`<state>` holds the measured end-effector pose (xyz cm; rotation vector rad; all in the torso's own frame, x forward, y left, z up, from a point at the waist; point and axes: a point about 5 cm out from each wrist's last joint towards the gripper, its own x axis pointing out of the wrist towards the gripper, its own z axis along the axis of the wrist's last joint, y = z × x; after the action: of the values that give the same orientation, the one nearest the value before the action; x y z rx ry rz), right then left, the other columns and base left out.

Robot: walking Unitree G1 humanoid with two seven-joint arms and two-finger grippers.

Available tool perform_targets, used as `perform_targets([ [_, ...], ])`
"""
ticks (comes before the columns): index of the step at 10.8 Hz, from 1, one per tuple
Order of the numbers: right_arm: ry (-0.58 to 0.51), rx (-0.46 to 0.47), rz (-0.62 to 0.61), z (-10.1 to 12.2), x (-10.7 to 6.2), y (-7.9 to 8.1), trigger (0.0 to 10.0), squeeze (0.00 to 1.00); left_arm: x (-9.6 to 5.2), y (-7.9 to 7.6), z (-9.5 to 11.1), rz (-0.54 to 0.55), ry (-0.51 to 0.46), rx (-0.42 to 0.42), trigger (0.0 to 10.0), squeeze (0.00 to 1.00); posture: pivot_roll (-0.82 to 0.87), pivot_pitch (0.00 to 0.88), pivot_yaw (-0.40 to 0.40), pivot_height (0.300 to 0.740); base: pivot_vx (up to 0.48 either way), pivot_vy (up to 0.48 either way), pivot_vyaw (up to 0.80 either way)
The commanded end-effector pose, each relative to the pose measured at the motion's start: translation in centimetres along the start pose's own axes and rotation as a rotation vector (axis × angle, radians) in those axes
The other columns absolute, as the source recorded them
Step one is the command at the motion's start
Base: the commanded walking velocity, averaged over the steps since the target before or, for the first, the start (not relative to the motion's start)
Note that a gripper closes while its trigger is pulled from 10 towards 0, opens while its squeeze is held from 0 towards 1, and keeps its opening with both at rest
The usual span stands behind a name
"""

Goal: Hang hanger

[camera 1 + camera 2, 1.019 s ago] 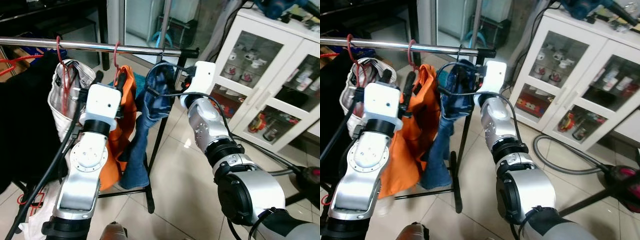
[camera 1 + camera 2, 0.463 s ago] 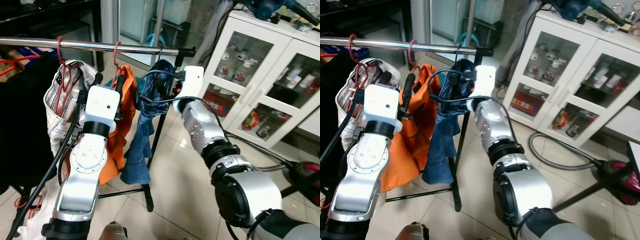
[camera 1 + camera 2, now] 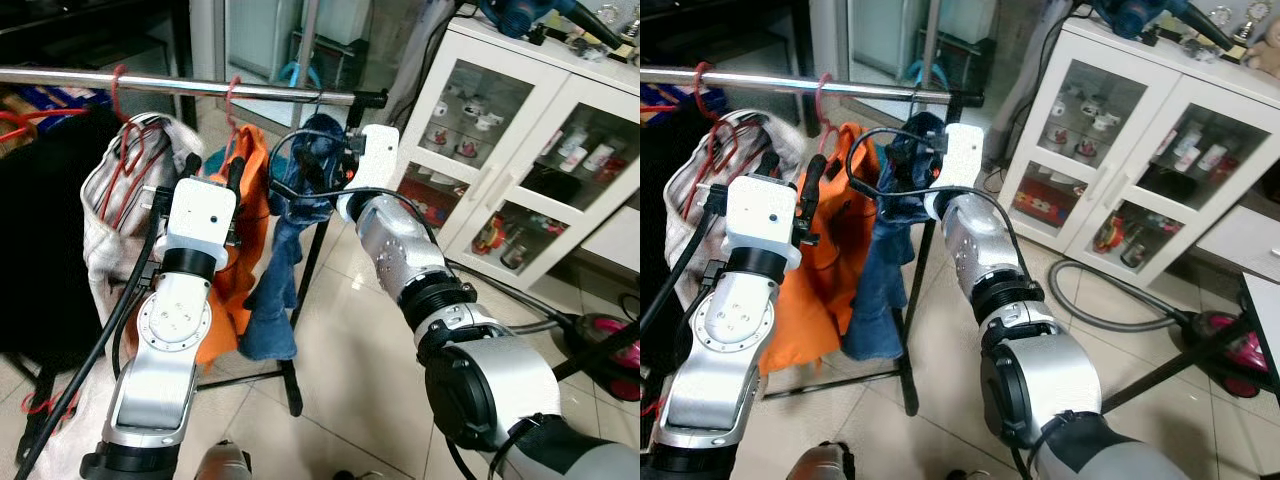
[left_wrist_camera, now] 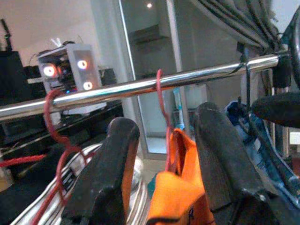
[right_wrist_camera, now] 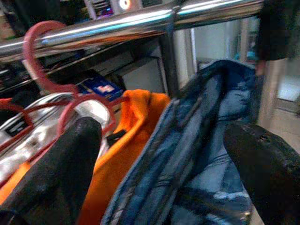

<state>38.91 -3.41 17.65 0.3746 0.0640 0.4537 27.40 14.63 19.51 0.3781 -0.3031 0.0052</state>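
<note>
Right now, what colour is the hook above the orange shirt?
Red hook, clearest in the left wrist view.

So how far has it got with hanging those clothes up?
Mostly done, it seems. The jeans already hang from the rail on a dark hook, next to the orange garment. The right end effector sits open around the jeans, gripping nothing. The left end effector is open around the orange garment's red hanger. Likely left: pulling both arms back.
</note>
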Motion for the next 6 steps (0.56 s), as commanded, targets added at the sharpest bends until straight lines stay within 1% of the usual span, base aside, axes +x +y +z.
perform_targets([
  [1,-0.033,0.012,0.028,1.1,0.3,0.6,10.0,0.0,0.0,-0.3,0.2,-0.004,-0.002,-0.003,10.0,0.0,0.26,0.043,-0.173,0.74,0.0,0.0,0.0],
  [2,-0.075,0.053,0.093,2.2,0.4,1.5,10.0,0.0,0.0,-0.3,0.0,-0.002,0.001,0.001,10.0,0.0,0.25,0.034,-0.173,0.74,0.0,0.0,0.0],
  [3,-0.078,0.071,0.12,2.2,0.4,1.9,10.0,0.0,0.0,-0.3,0.0,-0.002,0.003,0.002,10.0,0.0,0.25,0.031,-0.173,0.74,0.0,0.0,0.0],
  [4,-0.067,0.083,0.134,1.9,0.4,2.2,10.0,0.0,0.1,-0.4,-0.1,-0.004,0.004,0.003,10.0,0.0,0.25,0.028,-0.172,0.74,0.0,0.0,0.0],
  [5,-0.034,0.092,0.146,0.9,0.2,2.5,10.0,0.0,0.2,-0.4,-0.1,-0.004,0.002,0.004,10.0,0.0,0.25,0.029,-0.174,0.74,0.0,0.0,0.0],
  [6,-0.014,0.116,0.164,0.4,0.1,2.7,10.0,0.0,0.3,-0.4,-0.1,-0.002,0.002,0.005,10.0,0.0,0.25,0.03,-0.173,0.74,0.0,0.0,0.0],
])
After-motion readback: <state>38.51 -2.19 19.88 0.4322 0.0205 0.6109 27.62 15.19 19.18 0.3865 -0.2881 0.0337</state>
